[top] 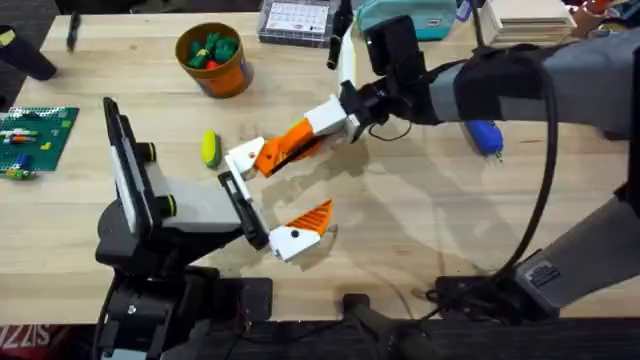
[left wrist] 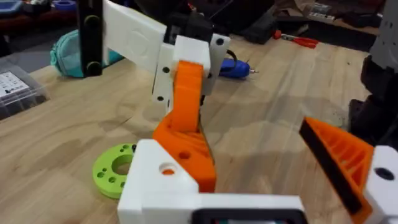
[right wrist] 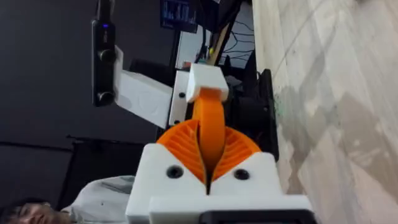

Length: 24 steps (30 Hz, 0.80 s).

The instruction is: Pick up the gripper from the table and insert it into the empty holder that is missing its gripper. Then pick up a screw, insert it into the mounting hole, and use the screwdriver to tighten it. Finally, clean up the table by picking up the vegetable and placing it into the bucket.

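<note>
My left gripper (top: 272, 195) is open. One of its white fingers carries an orange wedge (top: 312, 214); the other is the holder (top: 243, 158). My right gripper (top: 328, 122) reaches in from the right, shut on the orange gripper (top: 288, 145), whose far end meets the holder. In the left wrist view the gripper (left wrist: 186, 99) runs from the right gripper (left wrist: 189, 53) down into the holder (left wrist: 155, 180). In the right wrist view my ribbed pads (right wrist: 180, 143) clamp the gripper (right wrist: 208, 121). The vegetable (top: 210, 148) lies left of the holder. The bucket (top: 212, 58) stands at the back. The screwdriver (top: 485, 135) lies partly under my right arm.
A green ring disc (left wrist: 115, 171) lies on the table beside the holder. A clear parts box (top: 295, 18) and a teal object (top: 405, 15) sit at the back edge. A green brick board (top: 35, 140) lies at the far left.
</note>
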Each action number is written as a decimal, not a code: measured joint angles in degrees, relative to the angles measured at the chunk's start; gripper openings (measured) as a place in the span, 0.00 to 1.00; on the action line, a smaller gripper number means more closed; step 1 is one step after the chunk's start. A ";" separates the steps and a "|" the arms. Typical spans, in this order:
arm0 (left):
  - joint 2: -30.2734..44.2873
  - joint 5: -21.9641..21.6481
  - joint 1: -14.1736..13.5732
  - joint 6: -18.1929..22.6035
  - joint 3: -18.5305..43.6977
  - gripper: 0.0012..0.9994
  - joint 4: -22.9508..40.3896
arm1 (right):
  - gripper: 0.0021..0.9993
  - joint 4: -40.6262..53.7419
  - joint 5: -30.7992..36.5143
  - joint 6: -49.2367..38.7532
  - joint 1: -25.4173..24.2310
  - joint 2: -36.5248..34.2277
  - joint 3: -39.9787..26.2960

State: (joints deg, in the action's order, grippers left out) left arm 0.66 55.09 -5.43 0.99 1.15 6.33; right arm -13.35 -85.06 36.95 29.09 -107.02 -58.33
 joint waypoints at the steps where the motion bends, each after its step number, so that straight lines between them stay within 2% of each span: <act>1: 0.05 0.03 0.01 0.00 0.00 1.00 0.00 | 0.00 -1.86 0.55 1.55 0.48 0.02 0.00; 5: 0.07 -0.33 0.07 -0.06 0.00 1.00 -0.03 | 0.00 -7.57 3.93 8.00 3.14 0.02 0.00; 11: 0.09 -2.97 0.85 -1.89 -0.02 1.00 -0.16 | 0.00 -8.72 7.75 13.47 4.77 0.22 -0.07; 24: 0.14 -4.59 1.09 -2.84 -0.02 1.00 -0.29 | 0.00 -8.96 11.09 15.37 5.39 0.67 -0.24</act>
State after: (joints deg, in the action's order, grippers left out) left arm 0.80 50.50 -4.34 -1.85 1.13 6.04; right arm -22.31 -73.97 52.31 34.47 -106.34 -58.57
